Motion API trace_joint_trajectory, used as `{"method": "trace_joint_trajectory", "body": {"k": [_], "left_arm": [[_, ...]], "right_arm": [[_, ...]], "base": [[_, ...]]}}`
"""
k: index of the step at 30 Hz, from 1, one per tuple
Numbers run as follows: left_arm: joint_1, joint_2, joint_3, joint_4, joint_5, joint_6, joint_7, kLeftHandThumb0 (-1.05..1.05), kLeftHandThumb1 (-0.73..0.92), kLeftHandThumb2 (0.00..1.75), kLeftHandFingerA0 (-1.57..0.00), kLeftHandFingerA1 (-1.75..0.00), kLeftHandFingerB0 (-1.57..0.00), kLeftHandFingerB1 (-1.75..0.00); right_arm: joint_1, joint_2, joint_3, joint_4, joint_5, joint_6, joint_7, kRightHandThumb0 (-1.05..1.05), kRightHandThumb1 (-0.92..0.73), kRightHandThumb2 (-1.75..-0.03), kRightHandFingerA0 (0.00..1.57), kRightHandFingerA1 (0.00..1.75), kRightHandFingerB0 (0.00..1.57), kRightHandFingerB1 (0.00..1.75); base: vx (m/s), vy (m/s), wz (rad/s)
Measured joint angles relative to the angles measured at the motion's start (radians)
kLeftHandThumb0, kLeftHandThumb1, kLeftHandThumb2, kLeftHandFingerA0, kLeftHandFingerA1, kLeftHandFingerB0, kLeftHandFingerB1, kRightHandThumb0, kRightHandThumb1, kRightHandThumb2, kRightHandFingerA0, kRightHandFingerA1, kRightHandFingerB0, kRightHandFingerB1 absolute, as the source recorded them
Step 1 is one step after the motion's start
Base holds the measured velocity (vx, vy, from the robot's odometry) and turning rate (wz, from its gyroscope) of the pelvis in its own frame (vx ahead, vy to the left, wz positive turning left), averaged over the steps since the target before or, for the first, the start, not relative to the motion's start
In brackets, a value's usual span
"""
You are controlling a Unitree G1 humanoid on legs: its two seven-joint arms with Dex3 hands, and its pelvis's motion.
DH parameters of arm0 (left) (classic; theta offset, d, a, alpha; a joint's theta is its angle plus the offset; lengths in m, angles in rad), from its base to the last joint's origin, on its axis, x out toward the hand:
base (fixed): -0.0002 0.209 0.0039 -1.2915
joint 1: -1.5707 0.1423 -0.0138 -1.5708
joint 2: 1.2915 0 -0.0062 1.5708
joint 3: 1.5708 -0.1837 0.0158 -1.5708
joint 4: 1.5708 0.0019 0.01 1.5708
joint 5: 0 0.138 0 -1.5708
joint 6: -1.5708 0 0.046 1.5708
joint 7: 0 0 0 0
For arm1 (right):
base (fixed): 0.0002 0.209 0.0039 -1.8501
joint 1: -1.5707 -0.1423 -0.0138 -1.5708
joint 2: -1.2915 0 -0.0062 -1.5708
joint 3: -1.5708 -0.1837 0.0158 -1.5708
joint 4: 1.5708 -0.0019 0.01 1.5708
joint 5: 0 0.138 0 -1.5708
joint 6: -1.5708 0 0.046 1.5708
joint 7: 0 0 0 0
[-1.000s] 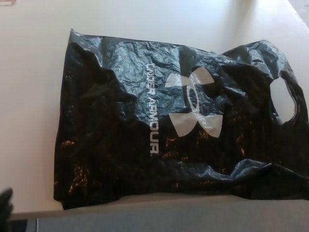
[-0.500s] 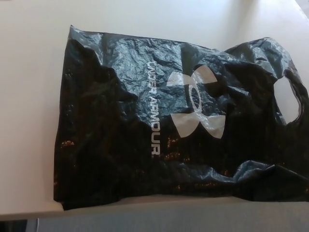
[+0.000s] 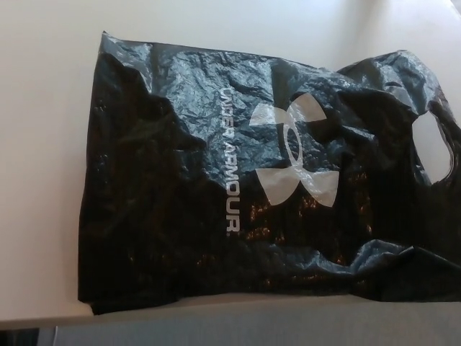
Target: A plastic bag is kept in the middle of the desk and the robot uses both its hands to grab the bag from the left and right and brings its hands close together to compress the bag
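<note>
A crumpled black plastic bag (image 3: 180,187) with a white logo and white lettering lies flat on the pale desk (image 3: 43,130), filling most of the head view. Its cut-out handle hole (image 3: 431,148) is at the right end. The bag's near edge lies close to the desk's front edge. Neither of my hands shows in the picture.
The desk's front edge (image 3: 216,313) runs along the bottom, with grey floor below it. Bare desk surface lies to the left of the bag and behind it.
My left hand, seen at the bottom left corner one second ago, has risen out of view. The picture has shifted slightly; the bag itself has not moved.
</note>
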Motion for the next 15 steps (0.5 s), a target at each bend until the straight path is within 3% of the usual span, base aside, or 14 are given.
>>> {"method": "trace_joint_trajectory", "body": {"k": [5, 6, 10, 11, 12, 14, 15], "left_arm": [[-0.054, -0.046, -0.038, 0.219, 0.003, 0.0, 0.0, -0.71, 0.92, 0.84, -0.2, -0.44, -0.13, -0.32], [-0.058, -0.05, -0.042, 0.246, 0.004, 0.0, 0.0, -0.32, 0.62, 1.18, -0.03, -0.5, 0.0, -0.48], [-0.079, -0.083, -0.075, 0.419, 0.018, 0.0, 0.005, -0.32, 0.61, 1.18, -0.02, -0.49, 0.0, -0.48], [-0.081, -0.091, -0.084, 0.456, 0.023, 0.0, 0.008, -0.67, 0.92, 0.81, -0.22, -0.38, -0.16, -0.29], [-0.083, -0.096, -0.091, 0.479, 0.025, 0.0, 0.01, -0.31, 0.63, 1.18, -0.02, -0.49, 0.0, -0.48], [-0.089, -0.119, -0.115, 0.575, 0.037, 0.0, 0.019, -0.32, 0.62, 1.18, -0.02, -0.49, 0.0, -0.48], [-0.091, -0.131, -0.123, 0.612, 0.04, 0.0, 0.022, -0.66, 0.92, 0.8, -0.22, -0.39, -0.16, -0.3]], "right_arm": [[-0.034, 0.031, 0.031, 0.193, -0.016, 0.025, -0.013, -0.38, -0.46, -1.09, 0.03, 0.51, 0.0, 0.48], [-0.036, 0.034, 0.036, 0.217, -0.019, 0.026, -0.015, -0.38, -0.47, -1.1, 0.02, 0.5, 0.0, 0.48], [-0.037, 0.062, 0.069, 0.359, -0.037, 0.034, -0.03, -0.37, -0.51, -1.11, 0.01, 0.5, 0.0, 0.48], [-0.037, 0.071, 0.079, 0.389, -0.042, 0.035, -0.033, -0.36, -0.53, -1.11, 0.01, 0.5, 0.0, 0.47], [-0.037, 0.075, 0.085, 0.407, -0.045, 0.036, -0.036, -0.36, -0.54, -1.12, 0.0, 0.49, 0.0, 0.48], [-0.036, 0.098, 0.11, 0.487, -0.059, 0.039, -0.049, -0.36, -0.55, -1.12, 0.0, 0.5, 0.0, 0.48], [-0.036, 0.108, 0.122, 0.52, -0.065, 0.039, -0.054, -0.35, -0.57, -1.13, 0.0, 0.49, 0.0, 0.47]], "base": [[0.0, 0.0, 0.0], [0.0, 0.0, 0.0], [0.0, 0.0, 0.0], [0.0, 0.0, 0.0], [0.0, 0.0, 0.0], [0.0, 0.0, 0.0], [0.0, 0.0, 0.0]]}}
